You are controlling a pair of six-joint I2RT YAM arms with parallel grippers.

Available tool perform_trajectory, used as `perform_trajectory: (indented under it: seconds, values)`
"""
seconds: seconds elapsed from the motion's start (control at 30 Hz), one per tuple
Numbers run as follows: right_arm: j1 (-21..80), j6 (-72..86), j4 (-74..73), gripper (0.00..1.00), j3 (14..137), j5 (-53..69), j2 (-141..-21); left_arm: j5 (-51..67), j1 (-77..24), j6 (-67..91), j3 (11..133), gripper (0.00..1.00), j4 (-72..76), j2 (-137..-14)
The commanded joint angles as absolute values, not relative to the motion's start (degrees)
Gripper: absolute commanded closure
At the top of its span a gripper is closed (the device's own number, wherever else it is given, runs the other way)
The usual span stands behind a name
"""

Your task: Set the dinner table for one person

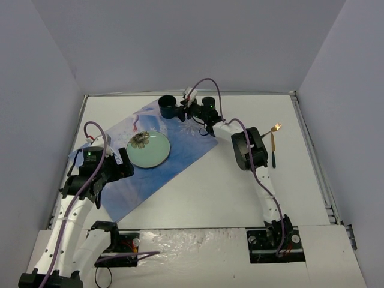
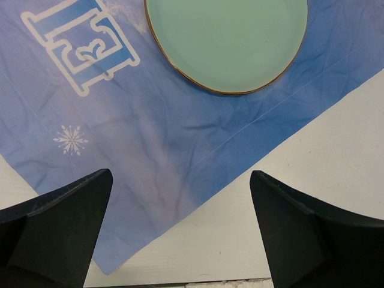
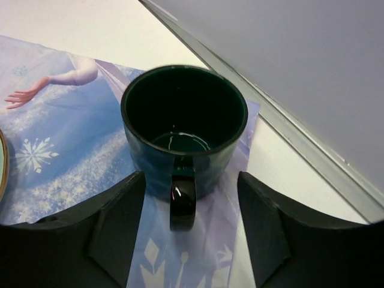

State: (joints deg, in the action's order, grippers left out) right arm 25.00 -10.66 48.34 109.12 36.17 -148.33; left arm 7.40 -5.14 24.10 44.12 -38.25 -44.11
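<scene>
Plate (image 2: 228, 42) top cut off, placemat (image 2: 156, 138) hiding dinner table (image 2: 312, 198) middle, utensil (image 1: 273, 148) unclear

The large flat white counter (image 1: 228, 192) has a thin grey metal rim. The blue rectangular cloth placemat (image 2: 180, 150) fades from deep blue to pale lilac and is printed with white snowflakes and blocky white-outlined letters (a pale-skinned arm is printed near its far corner). The round ceramic plate (image 2: 228, 36) is mint green, edged in golden brown. The glossy cylindrical mug (image 3: 180, 144) is very dark green. The slim fork (image 1: 273, 144) has a gold head and a dark handle. The fingers (image 2: 54, 234) are matt black.
</scene>
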Motion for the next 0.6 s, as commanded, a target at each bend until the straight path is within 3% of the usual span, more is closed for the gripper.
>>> perform_trajectory:
  seconds: [0.0, 0.23, 0.43, 0.57]
  values:
    - [23.15, -9.61, 56.51, 0.34, 103.91, 32.71, -138.09, 6.78, -5.71, 24.34, 45.09, 0.03, -36.39, -44.47]
    - [19.40, -6.22, 54.72, 0.25, 91.04, 17.50, -125.19, 5.78, -5.89, 24.61, 45.09, 0.03, -36.83, -44.29]
    - [12.73, 4.72, 40.55, 0.07, 78.00, 0.53, -110.29, 3.93, -5.89, 25.10, 45.41, 0.03, -37.82, -44.67]
    - [9.49, 7.16, 27.14, 0.01, 74.34, -10.91, -104.15, 4.51, -5.80, 25.21, 45.37, 0.03, -37.57, -44.82]
